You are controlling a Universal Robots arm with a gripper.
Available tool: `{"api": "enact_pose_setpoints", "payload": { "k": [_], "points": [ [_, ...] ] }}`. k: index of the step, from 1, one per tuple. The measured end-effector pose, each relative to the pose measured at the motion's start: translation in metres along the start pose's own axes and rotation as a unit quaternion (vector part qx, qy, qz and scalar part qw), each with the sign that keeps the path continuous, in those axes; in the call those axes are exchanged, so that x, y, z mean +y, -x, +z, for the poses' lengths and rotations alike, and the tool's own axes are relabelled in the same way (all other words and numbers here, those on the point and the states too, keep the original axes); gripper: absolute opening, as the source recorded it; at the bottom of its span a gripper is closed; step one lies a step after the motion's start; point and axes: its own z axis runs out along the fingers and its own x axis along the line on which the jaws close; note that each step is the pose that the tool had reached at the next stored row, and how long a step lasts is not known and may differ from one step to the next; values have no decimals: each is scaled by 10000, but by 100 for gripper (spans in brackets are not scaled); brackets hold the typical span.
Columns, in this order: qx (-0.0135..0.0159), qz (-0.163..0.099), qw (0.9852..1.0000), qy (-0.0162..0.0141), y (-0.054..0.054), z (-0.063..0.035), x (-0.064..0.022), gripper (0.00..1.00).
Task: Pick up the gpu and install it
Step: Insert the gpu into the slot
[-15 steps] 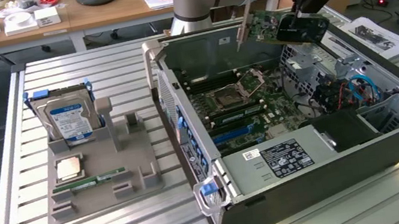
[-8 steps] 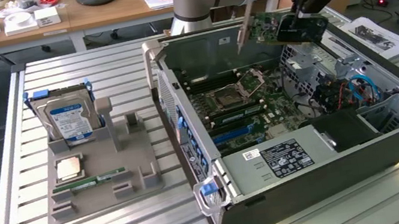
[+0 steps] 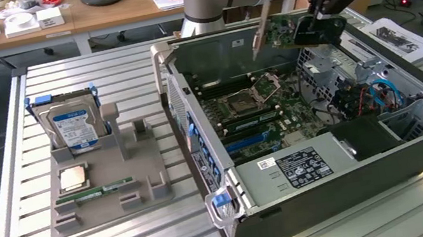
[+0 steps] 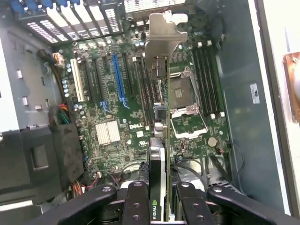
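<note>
One end effector (image 4: 162, 194) pinches the metal-bracketed gpu (image 4: 164, 44).

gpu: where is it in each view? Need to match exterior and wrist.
Exterior view: gpu held in the air over the far end of the open case.
Wrist view: gpu edge-on between the fingers, over the motherboard.
Shared landmark: CPU socket.

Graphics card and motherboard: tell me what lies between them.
Nothing. In the exterior view the graphics card, shut in the gripper, hangs over the open computer case, with bare air down to the motherboard.
</note>
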Motion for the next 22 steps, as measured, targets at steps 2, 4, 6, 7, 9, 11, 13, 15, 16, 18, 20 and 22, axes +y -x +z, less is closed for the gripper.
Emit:
{"api": "enact_pose_setpoints", "payload": {
  "k": [2, 4, 6, 7, 9, 11, 13, 15, 16, 18, 20, 22],
  "points": [
    [6, -110, 9999, 4, 1, 1, 0, 27],
    [12, -216, 9998, 7, 2, 1, 0, 27],
    [18, -321, 9995, 11, 4, 2, 1, 27],
    [21, -378, 9993, 12, 5, 2, 1, 27],
    [26, -480, 9988, 15, 7, 3, 2, 27],
    [31, -564, 9984, 18, 8, 4, 2, 27],
    [33, -586, 9983, 19, 9, 4, 2, 27],
    [32, -588, 9983, 19, 9, 5, 2, 27],
    [33, -588, 9983, 19, 9, 4, 2, 27],
    [32, -588, 9983, 19, 9, 4, 2, 27],
    [33, -589, 9983, 19, 9, 4, 2, 27],
    [24, -592, 9982, 4, 8, 7, 9, 27]
  ]
}}
